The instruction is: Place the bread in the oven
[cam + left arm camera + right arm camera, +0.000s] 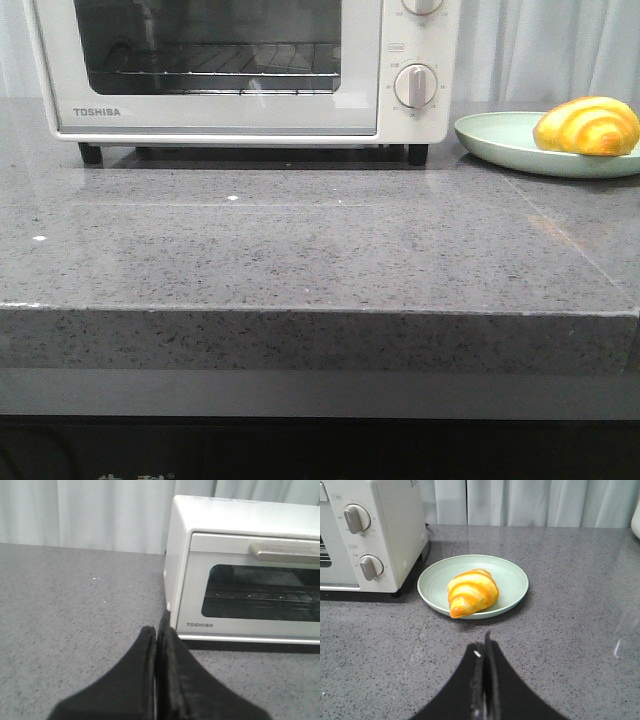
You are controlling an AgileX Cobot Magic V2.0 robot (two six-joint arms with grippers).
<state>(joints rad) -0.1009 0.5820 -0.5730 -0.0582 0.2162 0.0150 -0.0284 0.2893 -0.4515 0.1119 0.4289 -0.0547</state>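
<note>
The bread (587, 126), a glossy yellow roll with orange-brown stripes, lies on a pale green plate (500, 140) at the right of the counter; the right wrist view shows the bread (471, 593) on the plate (510, 580) too. The white Toshiba oven (240, 70) stands at the back with its glass door closed, a wire rack visible behind the glass. My left gripper (157, 630) is shut and empty, short of the oven (240, 575) front corner. My right gripper (484, 642) is shut and empty, a little short of the plate. Neither gripper shows in the front view.
The grey speckled stone counter (300, 240) ends in a front edge near me. Two round knobs (357, 519) sit on the oven's right panel. A door handle (285, 552) runs along the top of the door. Pale curtains hang behind.
</note>
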